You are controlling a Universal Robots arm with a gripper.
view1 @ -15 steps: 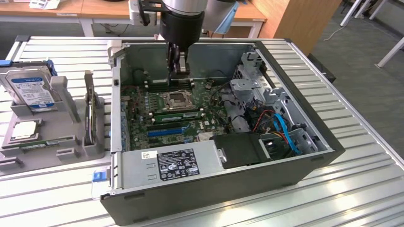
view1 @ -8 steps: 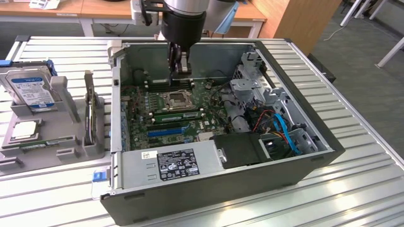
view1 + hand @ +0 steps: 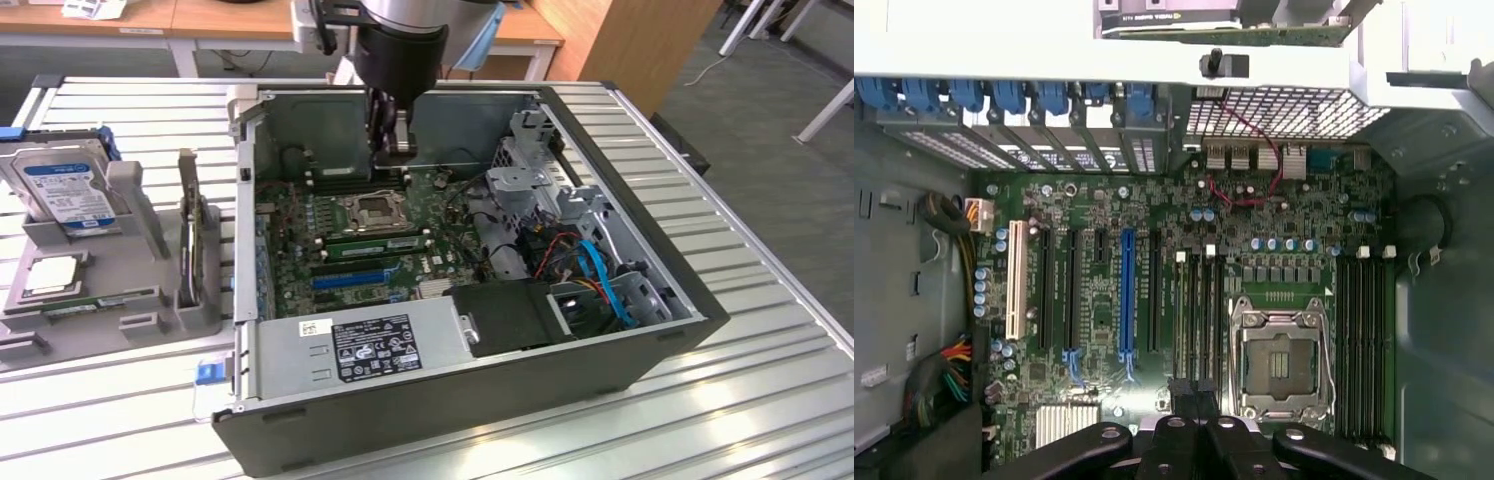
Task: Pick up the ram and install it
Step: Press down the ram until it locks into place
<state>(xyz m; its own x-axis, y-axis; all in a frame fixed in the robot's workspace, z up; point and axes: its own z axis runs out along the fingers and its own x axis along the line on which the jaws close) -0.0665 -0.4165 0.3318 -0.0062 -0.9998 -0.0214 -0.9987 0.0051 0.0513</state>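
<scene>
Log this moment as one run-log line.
fingers: shut, inside open black computer case | over green motherboard beside empty processor socket | long green ram stick: seated in slot

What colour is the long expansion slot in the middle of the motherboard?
Blue: the slot stands out among black ones, best in the wrist view.

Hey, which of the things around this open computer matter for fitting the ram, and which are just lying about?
For the job: ram in the grey holder; memory slots; gripper, shut, above the motherboard.
Lying about: hard drive; processor chip; power supply.
</scene>
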